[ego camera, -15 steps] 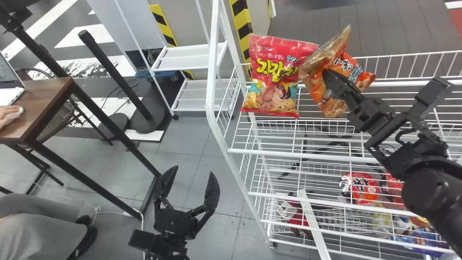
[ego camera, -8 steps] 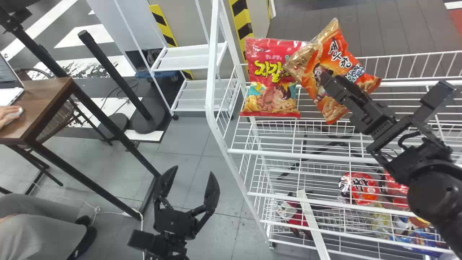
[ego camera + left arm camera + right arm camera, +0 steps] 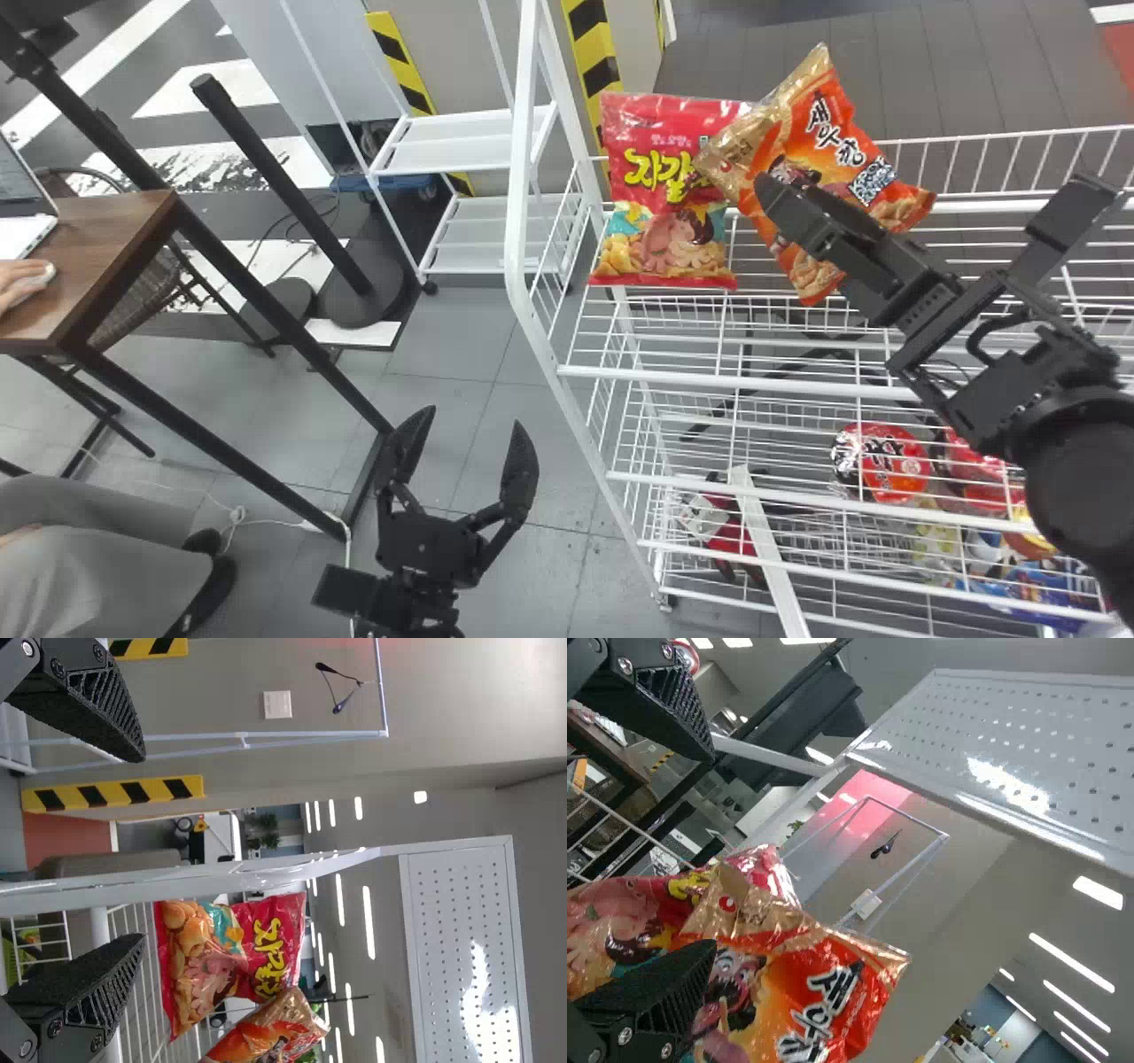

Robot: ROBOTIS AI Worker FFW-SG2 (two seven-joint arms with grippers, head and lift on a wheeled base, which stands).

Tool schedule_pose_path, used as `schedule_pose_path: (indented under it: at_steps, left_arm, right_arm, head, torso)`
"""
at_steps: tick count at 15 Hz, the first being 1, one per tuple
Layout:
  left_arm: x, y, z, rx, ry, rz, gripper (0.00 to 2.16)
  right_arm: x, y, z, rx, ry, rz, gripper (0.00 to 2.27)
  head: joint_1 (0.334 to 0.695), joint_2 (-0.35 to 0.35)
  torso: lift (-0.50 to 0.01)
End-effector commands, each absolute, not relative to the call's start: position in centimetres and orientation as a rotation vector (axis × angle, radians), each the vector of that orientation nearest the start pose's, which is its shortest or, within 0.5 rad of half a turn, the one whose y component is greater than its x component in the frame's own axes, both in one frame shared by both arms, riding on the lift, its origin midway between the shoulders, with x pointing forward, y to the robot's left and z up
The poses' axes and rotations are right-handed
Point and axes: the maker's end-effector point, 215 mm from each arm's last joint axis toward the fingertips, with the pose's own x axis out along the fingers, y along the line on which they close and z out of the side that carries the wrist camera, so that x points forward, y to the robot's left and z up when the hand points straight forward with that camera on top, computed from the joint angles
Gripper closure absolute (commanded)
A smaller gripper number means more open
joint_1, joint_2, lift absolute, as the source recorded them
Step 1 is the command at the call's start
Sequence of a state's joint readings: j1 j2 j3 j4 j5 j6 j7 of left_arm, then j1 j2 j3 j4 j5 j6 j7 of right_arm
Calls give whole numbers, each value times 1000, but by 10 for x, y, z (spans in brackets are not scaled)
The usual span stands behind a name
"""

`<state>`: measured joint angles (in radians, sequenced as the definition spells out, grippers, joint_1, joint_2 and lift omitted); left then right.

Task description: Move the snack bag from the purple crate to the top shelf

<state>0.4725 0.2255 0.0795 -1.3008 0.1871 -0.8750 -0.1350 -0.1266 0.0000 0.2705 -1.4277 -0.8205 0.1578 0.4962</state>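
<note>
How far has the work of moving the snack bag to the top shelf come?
Looks done: the orange-and-gold snack bag is at the white wire top shelf, tilted and overlapping the shiny red snack bag.
In hand: seemingly nothing; the black right pincer is open, one finger close by the orange bag.
Left: probably only to draw this pincer away from the bag.

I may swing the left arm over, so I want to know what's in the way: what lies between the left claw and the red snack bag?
Grey floor, then the white rack's upright and wire shelving, between the left claw and red bag in the head view.
</note>
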Motion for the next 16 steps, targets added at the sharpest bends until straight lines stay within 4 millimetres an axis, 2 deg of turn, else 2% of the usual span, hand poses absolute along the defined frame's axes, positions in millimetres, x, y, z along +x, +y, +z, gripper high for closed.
schedule_pose_path:
  at_steps: [1, 4, 6, 8, 10, 13, 16]
  left_arm:
    - [364, 333, -429, 113, -146, -51, 100]
    - [364, 333, -427, 113, -152, -49, 100]
    - [364, 334, -426, 115, -157, -48, 100]
    - [363, 334, -426, 115, -156, -46, 100]
    - [363, 333, -427, 114, -155, -49, 100]
    - [363, 334, -428, 114, -153, -45, 100]
    - [362, 335, -429, 112, -150, -43, 100]
  right_arm:
    - [558, 12, -289, 769, 67, 761, 70]
    - [568, -17, -308, 629, 132, 699, 80]
    - [572, -26, -330, 480, 212, 655, 90]
    - [576, -43, -340, 420, 241, 639, 90]
    - [578, -49, -342, 337, 242, 626, 90]
    - [581, -56, -335, 216, 261, 600, 90]
    - [589, -69, -342, 73, 374, 576, 90]
  head:
    - [695, 350]
    - [695, 350]
    - [695, 350]
    - [695, 350]
    - [695, 341]
    - [695, 327]
    - [695, 318]
  torso:
    - [9]
    - [9]
    - [9]
    - [9]
    - [9]
    - [9]
    - [9]
